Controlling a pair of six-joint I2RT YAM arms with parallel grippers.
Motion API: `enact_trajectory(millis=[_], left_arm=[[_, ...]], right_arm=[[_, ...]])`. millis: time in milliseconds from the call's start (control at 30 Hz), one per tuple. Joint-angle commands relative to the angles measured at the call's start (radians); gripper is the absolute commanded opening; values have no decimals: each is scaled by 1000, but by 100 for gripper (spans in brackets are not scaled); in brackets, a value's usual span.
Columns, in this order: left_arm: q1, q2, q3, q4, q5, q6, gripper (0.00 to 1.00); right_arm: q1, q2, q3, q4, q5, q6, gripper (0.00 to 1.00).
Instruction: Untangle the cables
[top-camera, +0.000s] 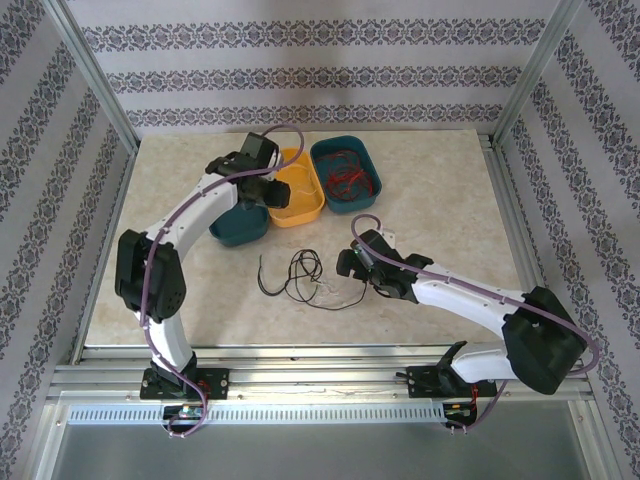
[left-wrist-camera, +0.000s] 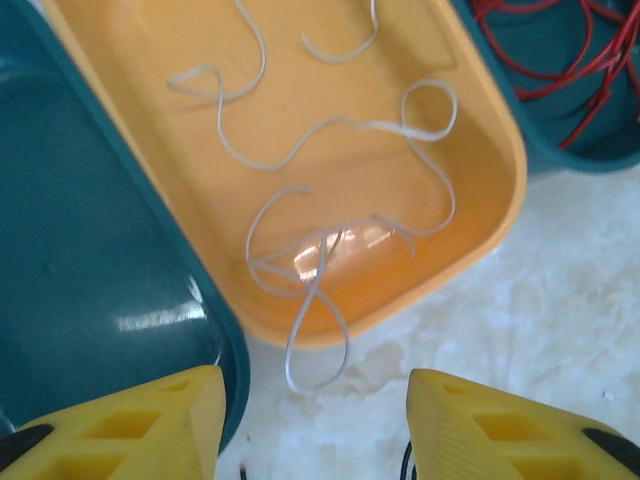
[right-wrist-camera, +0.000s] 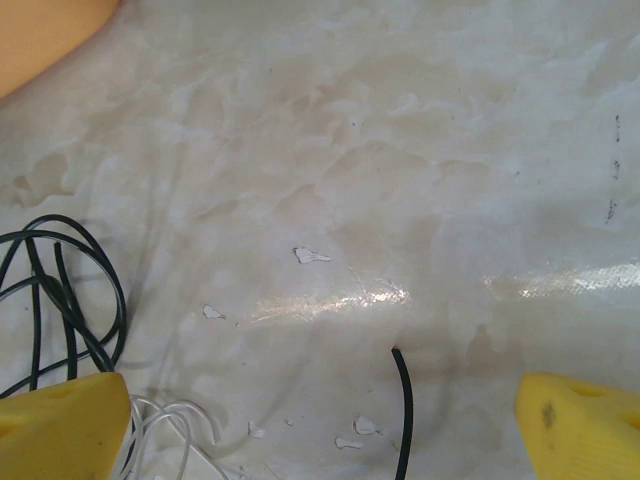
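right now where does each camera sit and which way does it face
Top external: above and behind the arms, looking down on the table; both arms show, left hand by the yellow tray, right hand by the black cables.
Left wrist: on that arm, facing down into the yellow tray and white cables; open fingers at the bottom.
Right wrist: low over the table, open fingers in the bottom corners.
Shared: black cables in top and right wrist.

Bright, even light comes from above; shadows on the counter (top-camera: 430, 190) are soft and faint. Glare spots the floor of the yellow tray (left-wrist-camera: 480, 120) and the teal tray (left-wrist-camera: 100, 250) left of it. Below the teal tray in the left wrist view, the left pincer (left-wrist-camera: 315, 425) looks blurred.
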Motion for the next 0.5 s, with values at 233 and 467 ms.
enact_trajectory(millis=[233, 467], left_arm=[[5, -14, -128, 35, 71, -39, 49], [5, 18, -102, 55, 49, -41, 44]], right_arm=[[-8, 18, 27, 18, -12, -8, 98], [-5, 0, 8, 15, -6, -2, 98]])
